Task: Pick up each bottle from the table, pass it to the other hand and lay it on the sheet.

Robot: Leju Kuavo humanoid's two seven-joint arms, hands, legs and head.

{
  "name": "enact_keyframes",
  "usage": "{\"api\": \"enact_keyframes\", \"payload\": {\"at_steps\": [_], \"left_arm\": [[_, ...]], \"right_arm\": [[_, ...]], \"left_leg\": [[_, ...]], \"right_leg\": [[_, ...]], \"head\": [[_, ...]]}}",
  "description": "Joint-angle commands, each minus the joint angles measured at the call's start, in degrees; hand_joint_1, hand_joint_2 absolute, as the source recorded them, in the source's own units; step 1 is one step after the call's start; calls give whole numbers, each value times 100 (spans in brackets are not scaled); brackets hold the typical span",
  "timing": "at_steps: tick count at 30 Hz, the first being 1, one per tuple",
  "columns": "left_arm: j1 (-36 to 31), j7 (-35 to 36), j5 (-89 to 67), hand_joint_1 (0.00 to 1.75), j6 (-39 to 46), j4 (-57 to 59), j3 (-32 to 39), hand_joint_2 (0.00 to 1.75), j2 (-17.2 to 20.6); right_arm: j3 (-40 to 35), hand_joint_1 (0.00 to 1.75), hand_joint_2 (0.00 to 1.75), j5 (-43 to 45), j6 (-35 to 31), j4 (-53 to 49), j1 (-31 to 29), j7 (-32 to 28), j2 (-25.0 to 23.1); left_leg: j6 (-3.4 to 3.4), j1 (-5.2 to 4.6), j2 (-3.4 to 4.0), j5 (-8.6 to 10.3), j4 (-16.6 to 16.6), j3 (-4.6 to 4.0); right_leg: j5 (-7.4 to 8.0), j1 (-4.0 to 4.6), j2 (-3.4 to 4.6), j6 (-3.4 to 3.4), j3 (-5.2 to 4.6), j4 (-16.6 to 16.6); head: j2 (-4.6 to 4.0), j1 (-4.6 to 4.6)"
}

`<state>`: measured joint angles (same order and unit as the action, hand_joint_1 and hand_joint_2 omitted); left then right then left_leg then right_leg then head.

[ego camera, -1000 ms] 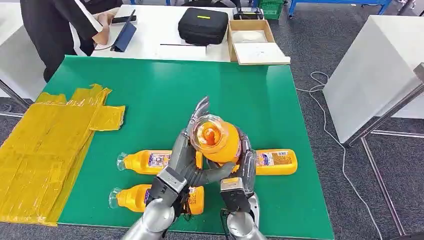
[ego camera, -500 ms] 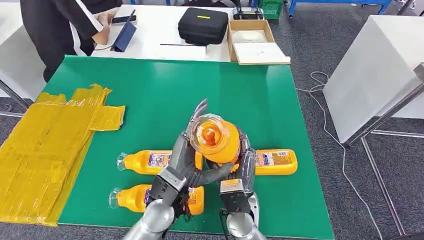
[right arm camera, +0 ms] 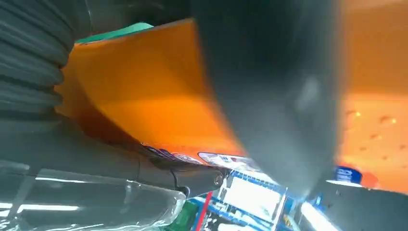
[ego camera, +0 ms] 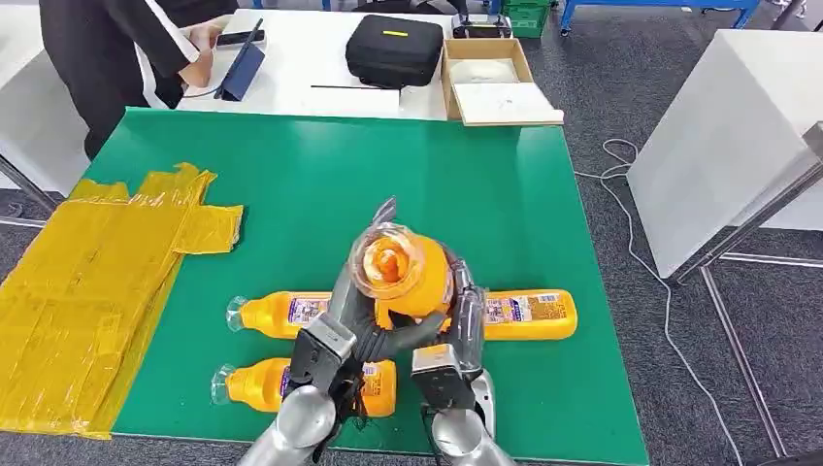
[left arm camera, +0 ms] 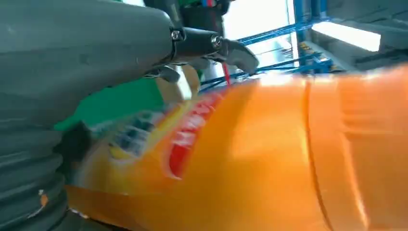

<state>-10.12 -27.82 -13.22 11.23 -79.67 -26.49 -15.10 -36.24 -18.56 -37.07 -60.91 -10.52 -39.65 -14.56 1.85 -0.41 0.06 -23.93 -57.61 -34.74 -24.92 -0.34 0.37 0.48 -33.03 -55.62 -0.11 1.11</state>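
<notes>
Green tabletop fills most of the head view, with grey carpet around it and a white desk behind where a person in dark clothes stands next to a black case and an open cardboard box.

So this looks like the handover step. One orange bottle is held up off the table, mouth end toward the camera, with both hands at it: the left hand on one side, the right hand on the other. Both wrist views are basically wall-to-wall orange with fingers by it. I can't tell which hand is carrying the weight right now.

Next move, my guess: the right hand has to let go cleanly once the left has a firm hold, then the left arm swings over to the yellow sheet, which hangs off the table's left edge, and lays the bottle down flat.

Other stuff: three more bottles lie on the table under the hands, one to the left, one to the right and one near the front edge. The two left ones sit low on the way to the sheet, so the carry needs to stay high enough to clear them.
</notes>
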Motion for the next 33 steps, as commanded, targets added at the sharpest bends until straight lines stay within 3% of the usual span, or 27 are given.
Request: {"api": "enact_keyframes", "payload": {"at_steps": [1,11,24,25,26,33], "left_arm": [[-99,40,55,0,-120,307,167,175,-20],[-207,64,110,0,-241,406,156,175,-30],[-225,67,136,3,-272,417,158,175,-42],[-230,74,142,147,-302,432,144,175,-40],[-234,81,142,175,-322,444,134,175,-39],[-282,99,173,175,-437,529,72,175,-50]], "right_arm": [[-265,175,175,-210,-150,1121,-358,6,-15],[-332,175,175,-943,30,1391,-345,473,14],[-271,175,175,-1106,79,1455,-303,565,-6],[-240,175,175,-1094,89,1436,-293,539,-12],[-229,175,175,-1089,94,1419,-286,527,-14],[-131,175,175,-1043,44,1200,-214,511,7]], "left_leg": [[-12,2,-1,-1,7,16],[-14,2,-5,-1,5,17],[-17,3,-14,-2,3,20],[-11,2,-10,1,4,12],[-15,2,-14,-1,4,18],[-12,4,-15,-1,1,11]], "right_leg": [[0,1,-3,-2,16,7],[-2,1,-8,-2,16,7],[-6,2,-17,-3,21,6],[-2,1,-12,-2,11,6],[-5,2,-16,-2,19,6],[-4,3,-17,-2,12,5]], "head": [[0,0],[0,0],[0,0],[0,0],[0,0],[0,0]]}}
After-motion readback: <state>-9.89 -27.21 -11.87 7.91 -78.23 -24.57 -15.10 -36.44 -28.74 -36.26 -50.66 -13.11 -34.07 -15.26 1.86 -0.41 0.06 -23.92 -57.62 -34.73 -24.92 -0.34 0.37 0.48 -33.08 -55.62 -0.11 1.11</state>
